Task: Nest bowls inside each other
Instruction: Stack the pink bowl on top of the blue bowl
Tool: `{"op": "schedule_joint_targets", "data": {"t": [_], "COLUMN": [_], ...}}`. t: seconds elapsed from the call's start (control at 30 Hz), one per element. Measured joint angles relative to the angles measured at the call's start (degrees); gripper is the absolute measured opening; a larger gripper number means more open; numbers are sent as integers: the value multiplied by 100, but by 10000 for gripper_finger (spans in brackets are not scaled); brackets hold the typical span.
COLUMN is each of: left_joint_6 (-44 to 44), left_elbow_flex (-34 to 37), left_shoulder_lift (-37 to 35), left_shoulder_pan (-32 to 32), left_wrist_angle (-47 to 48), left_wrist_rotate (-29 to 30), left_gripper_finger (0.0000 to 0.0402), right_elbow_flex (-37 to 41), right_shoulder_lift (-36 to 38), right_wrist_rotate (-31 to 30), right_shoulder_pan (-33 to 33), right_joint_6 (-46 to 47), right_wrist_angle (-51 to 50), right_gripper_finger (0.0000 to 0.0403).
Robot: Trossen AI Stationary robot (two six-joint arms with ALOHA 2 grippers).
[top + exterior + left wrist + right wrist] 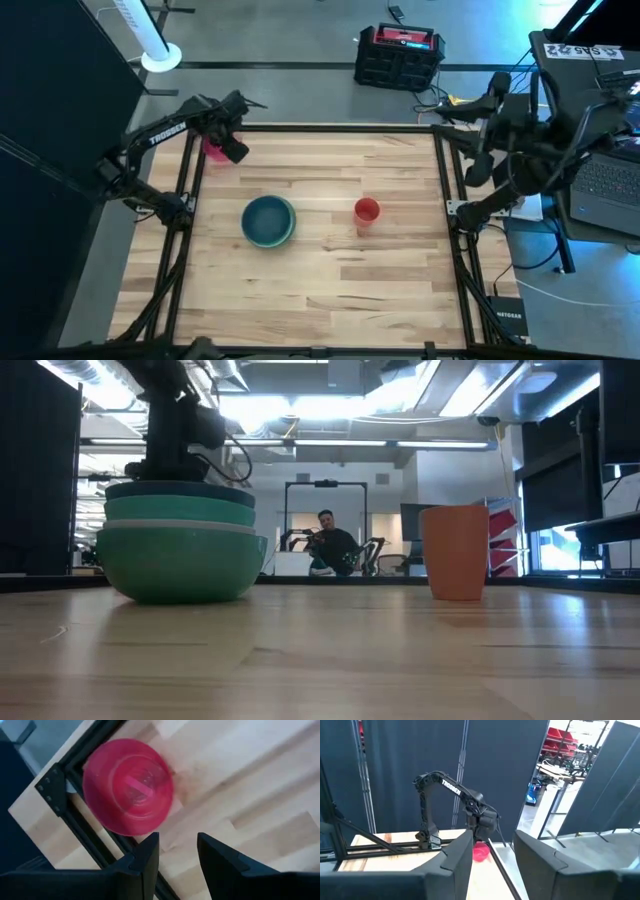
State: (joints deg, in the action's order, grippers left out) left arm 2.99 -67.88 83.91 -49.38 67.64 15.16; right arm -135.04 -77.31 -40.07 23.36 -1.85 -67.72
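Closest to the low cam is the stack of bowls [180, 545] mid-table, teal and dark blue nested in the sage one, so most of the job looks done. Magenta bowl [127, 785] is the straggler, sitting at the far-left corner over the table frame, right side up I think. Left gripper [175, 852] hangs right above it, fingers spread and empty, probably lining up a grab. Right gripper [492, 852] is parked off the right edge, open too. Orange cup [366, 210] sits beside the stack, untouched
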Motion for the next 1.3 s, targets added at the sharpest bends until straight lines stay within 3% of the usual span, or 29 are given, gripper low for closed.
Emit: {"op": "schedule_joint_targets", "data": {"t": [0.43,1.2,1.3], "left_joint_6": [-1062,-1421,-1543], "left_elbow_flex": [0,0,0], "left_shoulder_lift": [914,2165,2284], "left_shoulder_pan": [-492,-658,-654], "left_wrist_angle": [-393,-844,-902], "left_wrist_rotate": [-177,-328,-328], "left_gripper_finger": [118,117,89], "right_elbow_flex": [93,91,91], "right_shoulder_lift": [-23,-27,-27], "right_wrist_rotate": [-247,-348,-353], "right_shoulder_pan": [-12,-12,-12], "right_joint_6": [66,308,309], "right_wrist_angle": [-22,19,22], "right_gripper_finger": [131,131,131]}}
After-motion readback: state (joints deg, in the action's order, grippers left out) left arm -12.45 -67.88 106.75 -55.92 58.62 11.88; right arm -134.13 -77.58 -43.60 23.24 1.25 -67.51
